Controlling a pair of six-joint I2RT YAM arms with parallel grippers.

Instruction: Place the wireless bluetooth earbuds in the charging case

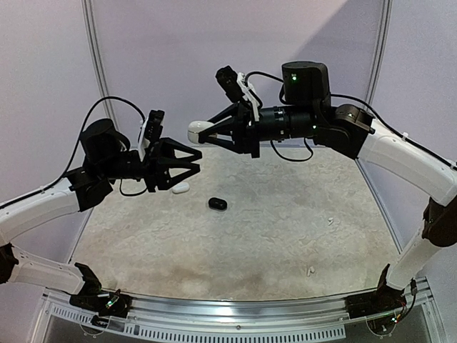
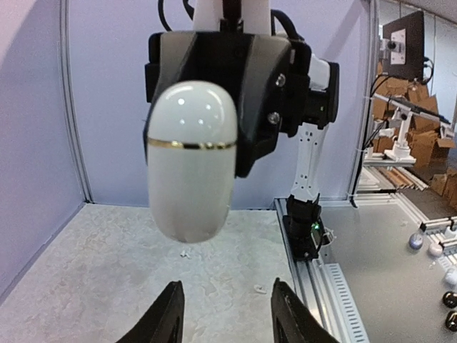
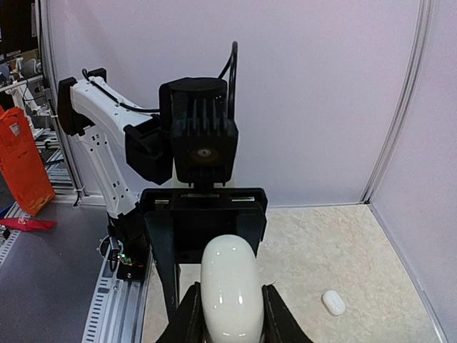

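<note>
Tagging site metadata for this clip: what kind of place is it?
Probably a robot lab or data-collection cell, not a home. White partition walls box in the table, and the left wrist view shows another arm rig beside stacked cardboard boxes.

a mottled beige stone-look tabletop [image 1: 285, 236] sits between pale lilac panel walls [image 1: 178, 43]. a perforated silver metal rail [image 1: 235, 313] runs along its near edge. outside the walls stand stacked brown cardboard boxes [image 2: 428, 146] and a tall orange plastic container [image 3: 25, 161].
</note>
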